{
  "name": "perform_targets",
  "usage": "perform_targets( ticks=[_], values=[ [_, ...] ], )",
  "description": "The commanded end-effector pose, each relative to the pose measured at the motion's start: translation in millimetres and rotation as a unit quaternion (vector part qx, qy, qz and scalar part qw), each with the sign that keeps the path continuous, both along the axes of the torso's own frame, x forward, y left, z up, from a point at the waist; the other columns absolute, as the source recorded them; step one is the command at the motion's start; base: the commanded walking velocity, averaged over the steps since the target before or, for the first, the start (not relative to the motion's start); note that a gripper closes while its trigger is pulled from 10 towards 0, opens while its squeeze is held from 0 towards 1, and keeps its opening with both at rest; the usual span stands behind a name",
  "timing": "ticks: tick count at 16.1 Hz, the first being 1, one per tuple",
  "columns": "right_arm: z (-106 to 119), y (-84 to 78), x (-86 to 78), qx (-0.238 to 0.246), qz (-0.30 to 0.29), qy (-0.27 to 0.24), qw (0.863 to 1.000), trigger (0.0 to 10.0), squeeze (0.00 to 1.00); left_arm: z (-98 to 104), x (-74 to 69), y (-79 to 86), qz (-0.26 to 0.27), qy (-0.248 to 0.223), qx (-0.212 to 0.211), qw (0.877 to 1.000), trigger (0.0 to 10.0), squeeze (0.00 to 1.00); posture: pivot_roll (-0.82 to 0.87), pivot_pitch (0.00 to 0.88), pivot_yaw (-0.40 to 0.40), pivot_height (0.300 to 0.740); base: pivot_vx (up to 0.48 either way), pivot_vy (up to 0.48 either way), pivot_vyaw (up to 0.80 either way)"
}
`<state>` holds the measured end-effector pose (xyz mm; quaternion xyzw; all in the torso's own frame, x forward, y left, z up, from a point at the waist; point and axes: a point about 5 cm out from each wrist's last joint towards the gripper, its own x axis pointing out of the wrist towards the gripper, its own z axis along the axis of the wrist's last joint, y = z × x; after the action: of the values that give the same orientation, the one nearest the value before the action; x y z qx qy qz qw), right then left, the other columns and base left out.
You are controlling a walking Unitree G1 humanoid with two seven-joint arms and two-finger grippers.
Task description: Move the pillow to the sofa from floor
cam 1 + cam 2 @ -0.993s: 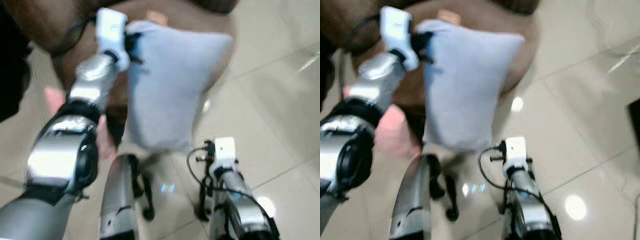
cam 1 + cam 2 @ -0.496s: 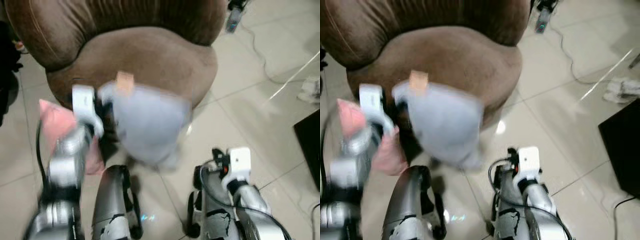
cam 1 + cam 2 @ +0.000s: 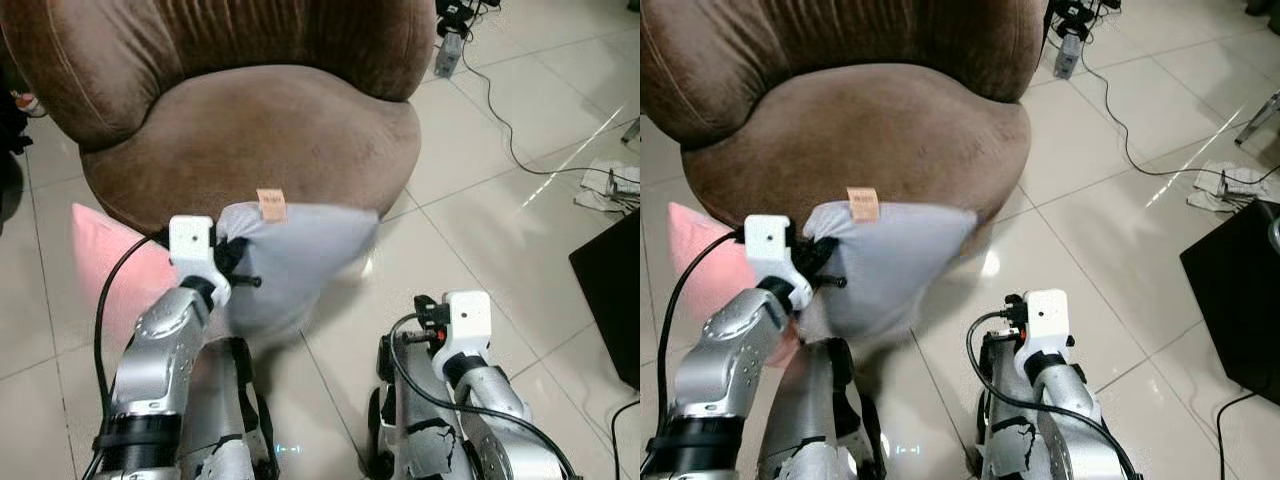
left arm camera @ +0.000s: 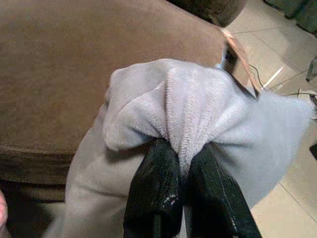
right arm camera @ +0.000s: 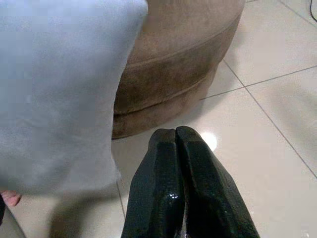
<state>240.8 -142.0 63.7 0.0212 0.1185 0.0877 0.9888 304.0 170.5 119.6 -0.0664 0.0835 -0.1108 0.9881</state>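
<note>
A pale blue-grey pillow (image 3: 290,255) with a small tan tag (image 3: 270,205) hangs in the air in front of the brown sofa seat (image 3: 250,130). My left gripper (image 4: 182,163) is shut on a bunched corner of the pillow (image 4: 198,114), holding it at the seat's front edge. The right gripper (image 5: 177,136) is shut with nothing in it, low over the tiled floor beside the sofa's base (image 5: 183,64).
A pink pillow (image 3: 115,260) leans against the sofa's front on my left. Cables (image 3: 510,110) run over the tiles (image 3: 500,240) at the right, with a crumpled white cloth (image 3: 610,180) and a black box (image 3: 615,290) at the right edge.
The camera has tilted up, bringing more of the sofa into view. The left arm has lowered, and the pillow now hangs lower against the seat's front. The right arm has risen a little.
</note>
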Motion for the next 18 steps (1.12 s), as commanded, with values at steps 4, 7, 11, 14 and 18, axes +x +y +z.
perform_targets(
  ticks=[4,7,11,14,18],
  values=[
    [-0.4,0.4,-0.3,0.01,0.0,0.002,1.0,10.0,0.0,14.6,2.7,-11.4,-0.018,-0.019,-0.011,1.0,0.0,0.0,-0.11,0.17,-0.043,0.574,0.0,0.0,0.0],
    [-2.4,2.3,0.7,0.012,0.003,0.009,1.0,10.0,0.0,11.1,1.4,-16.1,-0.025,-0.009,-0.009,1.0,0.0,0.0,-0.11,0.175,-0.043,0.604,0.0,0.0,0.0],
    [-4.7,4.0,-0.4,0.01,0.004,0.012,1.0,10.0,0.0,10.8,1.9,-22.2,-0.04,-0.01,-0.003,0.999,0.0,0.0,-0.11,0.179,-0.038,0.649,0.0,0.0,0.0],
    [-5.9,4.8,-1.4,0.011,0.003,0.014,1.0,10.0,0.0,10.5,2.5,-24.0,-0.043,-0.01,0.0,0.999,0.0,0.0,-0.12,0.18,-0.034,0.684,0.0,0.0,0.0],
    [-7.8,9.4,-1.1,0.013,0.008,0.017,1.0,10.0,0.0,11.7,5.3,-23.9,-0.044,-0.014,0.006,0.999,0.0,0.0,-0.11,0.183,-0.032,0.719,0.0,0.0,0.0]
  ],
)
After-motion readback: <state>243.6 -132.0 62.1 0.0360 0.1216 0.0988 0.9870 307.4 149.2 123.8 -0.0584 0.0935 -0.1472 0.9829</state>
